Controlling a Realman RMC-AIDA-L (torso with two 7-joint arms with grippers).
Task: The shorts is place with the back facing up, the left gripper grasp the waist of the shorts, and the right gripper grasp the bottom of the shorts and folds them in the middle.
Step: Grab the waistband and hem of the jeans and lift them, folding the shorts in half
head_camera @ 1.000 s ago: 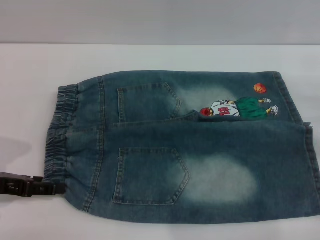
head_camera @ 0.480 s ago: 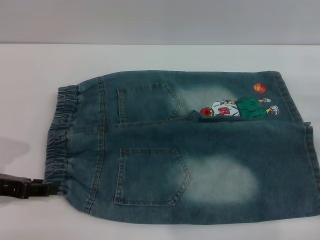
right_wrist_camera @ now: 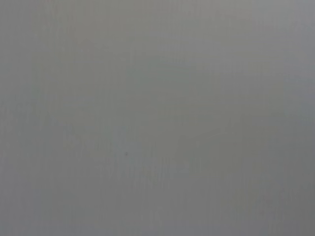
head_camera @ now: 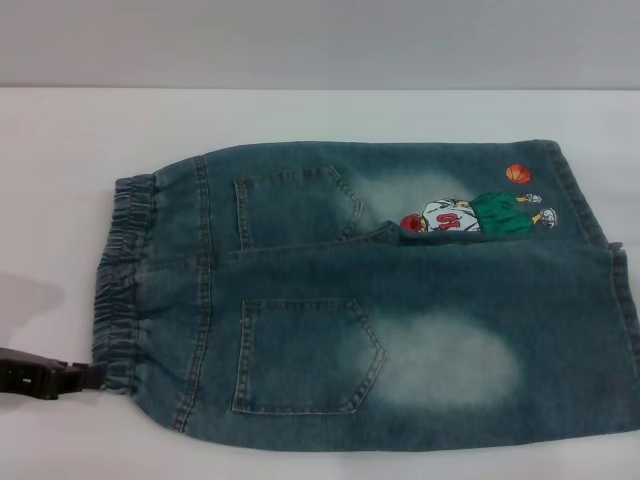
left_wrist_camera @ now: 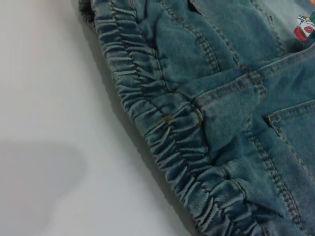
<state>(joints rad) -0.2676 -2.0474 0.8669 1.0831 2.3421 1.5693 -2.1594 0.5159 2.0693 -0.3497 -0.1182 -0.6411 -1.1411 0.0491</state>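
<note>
the shorts (head_camera: 370, 300) lie flat, back pockets up, so both ends are reachable. waist of the shorts (head_camera: 122, 280) at 9 o'clock, bottom of the shorts (head_camera: 625, 310) at 3. left gripper (head_camera: 85, 378) touches the waist's near corner at 8 o'clock, likely lining up a grasp; can't tell if it grips. right gripper unseen.

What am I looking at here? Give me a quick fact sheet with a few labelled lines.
item: the shorts, blue denim, lying flat on a white table, back pockets up
waist of the shorts: gathered band at the robot's left
print: cartoon basketball player on the far leg
left gripper: at the near corner of the waist
right gripper: not in view
</note>
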